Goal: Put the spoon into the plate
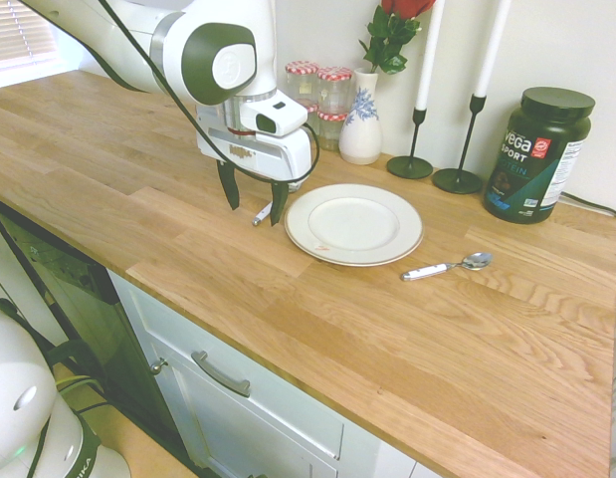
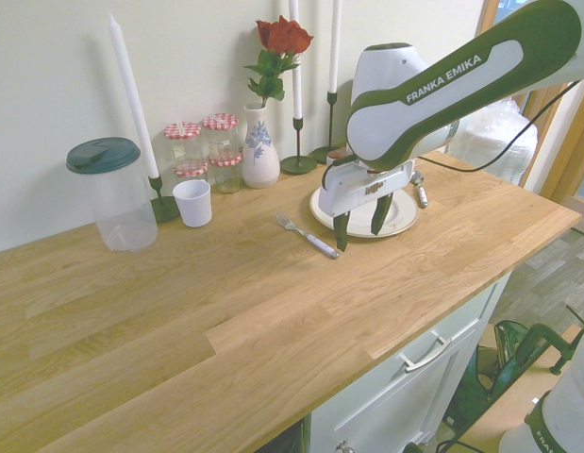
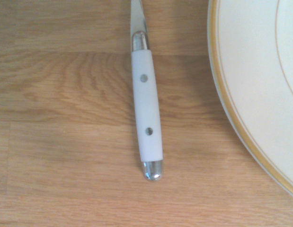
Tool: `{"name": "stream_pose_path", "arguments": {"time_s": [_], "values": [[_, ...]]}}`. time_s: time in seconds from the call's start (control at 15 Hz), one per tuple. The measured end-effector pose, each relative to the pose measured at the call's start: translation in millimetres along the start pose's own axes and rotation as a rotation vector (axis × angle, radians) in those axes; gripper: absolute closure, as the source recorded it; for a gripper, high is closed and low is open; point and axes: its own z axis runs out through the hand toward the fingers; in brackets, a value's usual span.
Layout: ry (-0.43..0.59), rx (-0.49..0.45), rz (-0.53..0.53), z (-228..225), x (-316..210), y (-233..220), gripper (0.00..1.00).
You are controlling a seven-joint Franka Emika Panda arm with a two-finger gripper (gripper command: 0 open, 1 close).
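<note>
As a white robot arm (image 2: 461, 90) reaches over a wooden bench (image 1: 188, 249), its gripper (image 1: 255, 215) hovers with fingers apart and nothing between them, above the white-handled fork (image 2: 310, 238) beside a gold-edged plate (image 1: 354, 224). The spoon (image 1: 449, 267) lies on the bench at the plate's opposite side, just clear of the rim, between the plate and the bench's end edge. Its silver bowl points toward that edge, its white handle back toward the plate. The fork's tines face the bench's back edge, its handle end the front.

Along the back edge stand lidded jars (image 2: 224, 156), a vase (image 1: 361, 129) with a red flower (image 2: 284, 38), white candles (image 1: 428, 60) in dark holders (image 1: 411, 165), a white cup (image 2: 193, 204) and a clear container (image 2: 126, 212) with a dark lid. A dark tub (image 1: 536, 154) stands near the bench's back corner at that same end.
</note>
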Motion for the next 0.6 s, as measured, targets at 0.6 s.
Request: {"name": "stream_pose_path", "arguments": {"time_s": [0.6], "values": [[0.066, 0.058, 0.228, -59.7, 64.6, 32.1, 0.00]]}}
